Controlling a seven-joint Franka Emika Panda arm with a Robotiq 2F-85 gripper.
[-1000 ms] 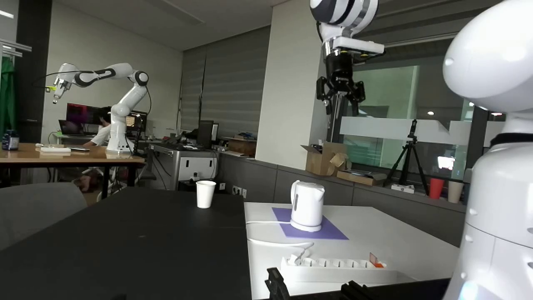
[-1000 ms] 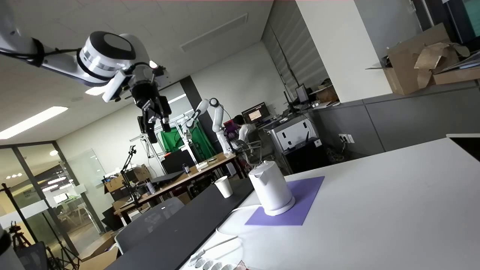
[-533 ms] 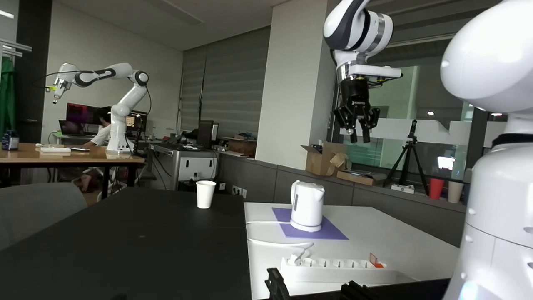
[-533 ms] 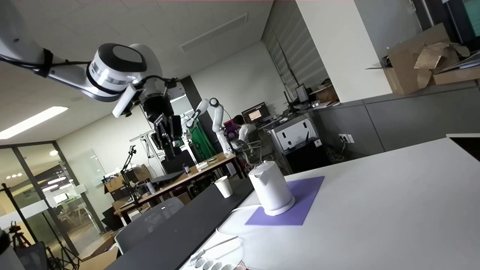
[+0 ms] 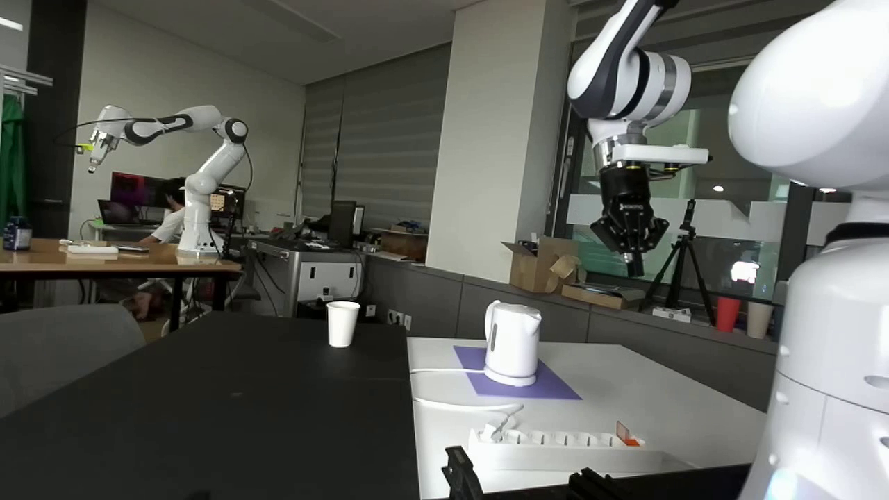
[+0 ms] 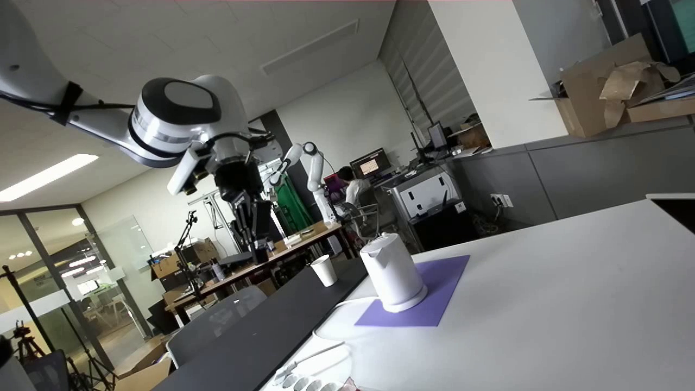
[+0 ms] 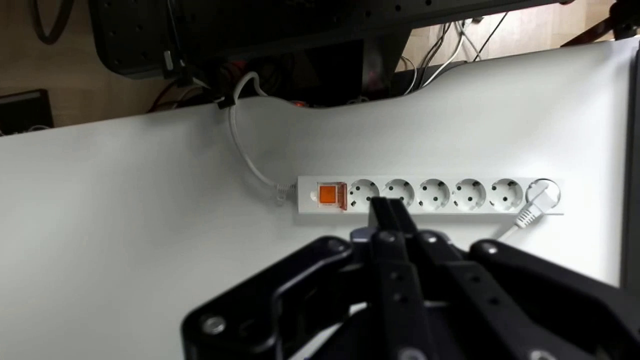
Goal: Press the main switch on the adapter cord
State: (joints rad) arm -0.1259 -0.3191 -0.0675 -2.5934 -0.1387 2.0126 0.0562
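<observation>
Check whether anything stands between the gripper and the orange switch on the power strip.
Nothing visible blocks the main switch from straight above. A raised orange flap stands between it and the nearest socket, so the gripper could catch the flap if brought in low from that side.

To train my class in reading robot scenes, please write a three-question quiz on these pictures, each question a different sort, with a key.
1. True or false: the end effector is closed.
2. How many sockets on the white power strip hold a plug?
3. The tinted cover beside the orange switch is: (a) shut over it; (b) raised; (c) missing.

Key: 1. True. 2. One. 3. b.
</observation>
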